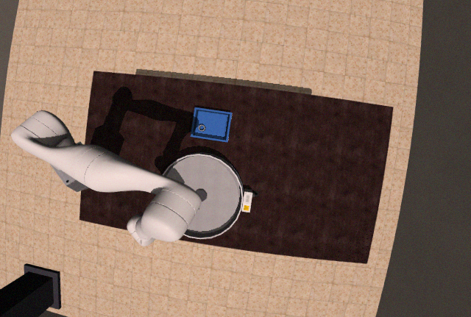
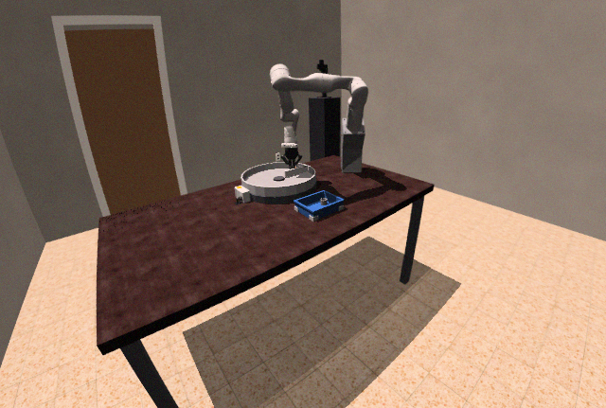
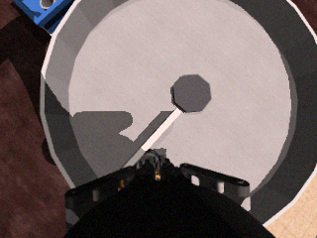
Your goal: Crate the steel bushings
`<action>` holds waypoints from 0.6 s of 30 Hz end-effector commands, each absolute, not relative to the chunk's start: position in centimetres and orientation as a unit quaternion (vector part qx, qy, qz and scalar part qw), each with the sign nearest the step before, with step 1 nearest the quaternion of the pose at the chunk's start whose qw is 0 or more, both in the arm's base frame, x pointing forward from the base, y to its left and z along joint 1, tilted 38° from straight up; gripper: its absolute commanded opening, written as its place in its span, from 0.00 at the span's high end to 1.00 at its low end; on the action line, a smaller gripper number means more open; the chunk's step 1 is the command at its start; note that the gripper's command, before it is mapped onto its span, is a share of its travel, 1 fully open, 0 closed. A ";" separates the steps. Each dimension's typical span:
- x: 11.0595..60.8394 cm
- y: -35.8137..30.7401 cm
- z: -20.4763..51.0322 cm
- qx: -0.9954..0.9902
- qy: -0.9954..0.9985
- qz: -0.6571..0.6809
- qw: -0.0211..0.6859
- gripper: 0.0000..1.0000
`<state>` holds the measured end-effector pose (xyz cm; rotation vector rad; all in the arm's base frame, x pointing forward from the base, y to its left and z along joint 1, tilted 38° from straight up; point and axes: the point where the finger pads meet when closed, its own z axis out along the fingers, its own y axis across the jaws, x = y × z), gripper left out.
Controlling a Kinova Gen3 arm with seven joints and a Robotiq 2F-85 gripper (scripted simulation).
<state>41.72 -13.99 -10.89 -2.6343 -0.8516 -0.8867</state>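
The round grey turning table (image 1: 203, 196) (image 3: 191, 92) stands on the dark table, with a dark hub and a white bar (image 3: 160, 130) on its disc. My gripper (image 3: 157, 162) hangs over the disc near its rim and is shut on a small grey bushing (image 3: 157, 160), mostly hidden between the fingers. It also shows in the side view (image 2: 292, 163). In the overhead view the arm hides it. The blue crate (image 1: 211, 124) sits beside the turning table with one steel bushing (image 1: 202, 127) in it. I see no other bushing on the disc.
A small white control box (image 1: 247, 201) is fixed to the turning table's side. The arm's base pedestal (image 2: 351, 151) stands at the table's far end. A black column (image 2: 324, 127) stands behind the table.
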 end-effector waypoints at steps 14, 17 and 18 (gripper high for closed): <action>41.9 -14.3 -10.9 -0.899 -0.295 -0.303 0.117 1.00; 41.9 -14.3 -10.9 -0.899 -0.295 -0.303 0.117 1.00; 41.9 -14.3 -10.9 -0.899 -0.295 -0.303 0.117 1.00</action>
